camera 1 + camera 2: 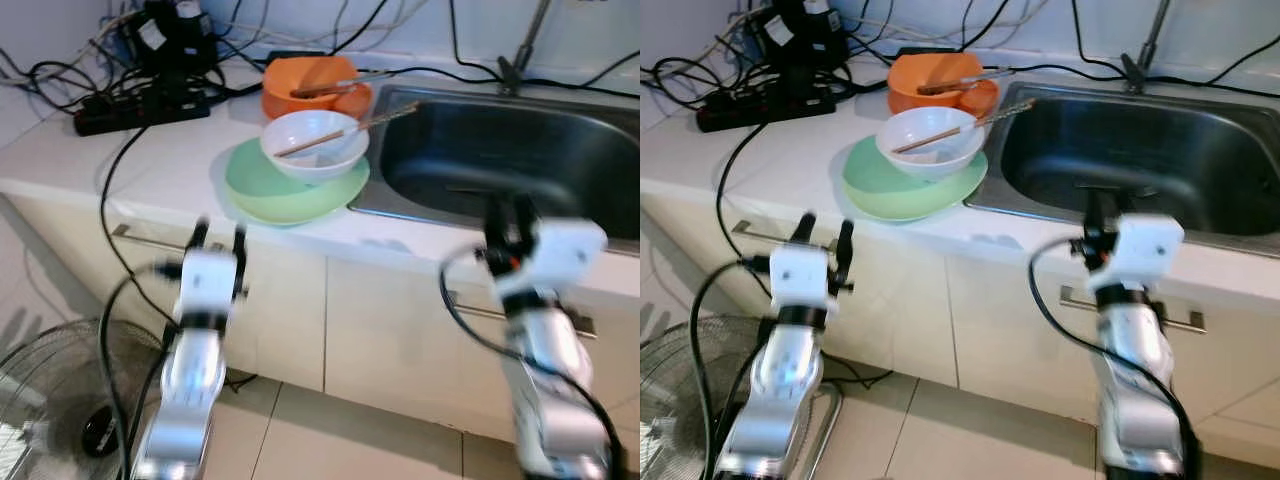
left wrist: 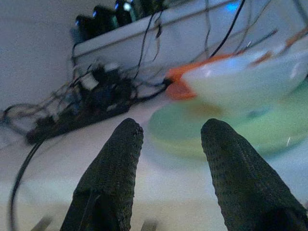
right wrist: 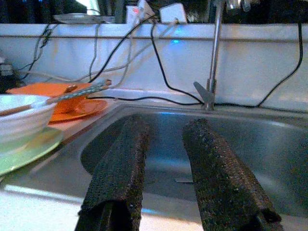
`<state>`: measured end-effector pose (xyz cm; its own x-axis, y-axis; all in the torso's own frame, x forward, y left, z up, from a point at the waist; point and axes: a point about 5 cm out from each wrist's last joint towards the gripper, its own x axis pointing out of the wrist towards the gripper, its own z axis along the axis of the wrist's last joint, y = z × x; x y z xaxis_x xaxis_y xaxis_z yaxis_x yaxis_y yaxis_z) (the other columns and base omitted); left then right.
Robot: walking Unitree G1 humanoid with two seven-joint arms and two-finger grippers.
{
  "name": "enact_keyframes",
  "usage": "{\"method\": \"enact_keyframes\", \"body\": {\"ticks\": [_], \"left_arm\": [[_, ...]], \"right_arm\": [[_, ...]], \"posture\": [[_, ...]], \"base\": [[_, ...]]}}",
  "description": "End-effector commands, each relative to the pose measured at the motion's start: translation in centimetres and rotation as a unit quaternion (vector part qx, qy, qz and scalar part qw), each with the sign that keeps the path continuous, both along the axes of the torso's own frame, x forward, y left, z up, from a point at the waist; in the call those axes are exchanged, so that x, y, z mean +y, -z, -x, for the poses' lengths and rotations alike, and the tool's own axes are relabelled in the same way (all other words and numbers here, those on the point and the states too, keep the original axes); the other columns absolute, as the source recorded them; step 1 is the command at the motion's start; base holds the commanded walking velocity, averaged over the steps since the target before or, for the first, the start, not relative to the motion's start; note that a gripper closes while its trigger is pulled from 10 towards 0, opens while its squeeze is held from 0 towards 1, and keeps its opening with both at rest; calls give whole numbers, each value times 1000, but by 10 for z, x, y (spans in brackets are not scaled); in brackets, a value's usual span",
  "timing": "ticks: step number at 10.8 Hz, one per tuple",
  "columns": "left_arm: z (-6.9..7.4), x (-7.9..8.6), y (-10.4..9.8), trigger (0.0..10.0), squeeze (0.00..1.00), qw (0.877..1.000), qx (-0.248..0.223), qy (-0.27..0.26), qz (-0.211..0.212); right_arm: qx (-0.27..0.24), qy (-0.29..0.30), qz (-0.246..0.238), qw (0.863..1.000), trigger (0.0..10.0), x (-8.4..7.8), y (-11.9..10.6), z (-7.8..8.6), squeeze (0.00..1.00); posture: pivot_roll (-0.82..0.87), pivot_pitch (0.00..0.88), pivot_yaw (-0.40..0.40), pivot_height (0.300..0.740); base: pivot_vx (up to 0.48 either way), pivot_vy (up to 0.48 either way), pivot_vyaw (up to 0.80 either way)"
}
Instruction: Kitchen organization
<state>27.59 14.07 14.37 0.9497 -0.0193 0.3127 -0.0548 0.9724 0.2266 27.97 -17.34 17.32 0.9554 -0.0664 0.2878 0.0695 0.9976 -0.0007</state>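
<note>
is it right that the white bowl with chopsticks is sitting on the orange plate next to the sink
Not quite. The white bowl with chopsticks sits on the green plate, next to the sink. The orange dish is behind it. The left eye view shows this.

Worktop point(image 1: 170, 165): plate point(image 1: 270, 190) near the front edge, bowl point(image 1: 315, 145) on it, chopsticks point(image 1: 340, 133) lying in the bowl. Second bowl point(image 1: 310, 82) just behind, utensils across it. Sink point(image 1: 520, 150) set in the worktop right of the plate; tap point(image 1: 520, 50) behind it. Power strip point(image 1: 140, 108) and cables at left rear. Fan point(image 1: 60, 410) on the floor, lower left, before the cabinets point(image 1: 380, 330).
</note>
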Motion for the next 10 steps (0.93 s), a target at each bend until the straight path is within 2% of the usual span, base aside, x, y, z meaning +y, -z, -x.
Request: {"method": "enact_keyframes", "body": {"ticks": [1,2,3,5,7,8,10], "left_arm": [[-8,-2,-11,10000,0,1000,-15,1,15],[-23,-7,-28,10000,0,999,-39,10,30],[-34,-13,-39,10000,0,998,-52,18,29],[-48,-29,-52,10000,0,996,-63,45,32],[-50,-38,-46,10000,0,996,-42,66,48],[-49,-41,-39,10000,0,995,-32,73,52],[-48,-43,-38,10000,0,995,-33,79,57]], "right_arm": [[15,-9,-13,1000,10000,7,5,-10,0],[11,-33,-35,999,10000,23,0,-25,0],[11,-57,-34,998,10000,36,-3,-34,0],[16,-67,-50,996,10000,49,-3,-46,0],[17,-66,-56,996,10000,50,-1,-48,0],[23,-64,-56,996,10000,49,2,-49,0],[31,-64,-57,996,10000,48,6,-49,0]], "posture": [[28,5,64,740],[41,0,65,740],[51,0,62,740],[68,0,53,740],[50,0,64,740],[43,0,67,740],[44,0,64,740]], "base": [[0,0,0],[0,0,0],[0,0,0],[0,0,0],[0,0,0],[0,0,-413],[0,0,-650]]}}
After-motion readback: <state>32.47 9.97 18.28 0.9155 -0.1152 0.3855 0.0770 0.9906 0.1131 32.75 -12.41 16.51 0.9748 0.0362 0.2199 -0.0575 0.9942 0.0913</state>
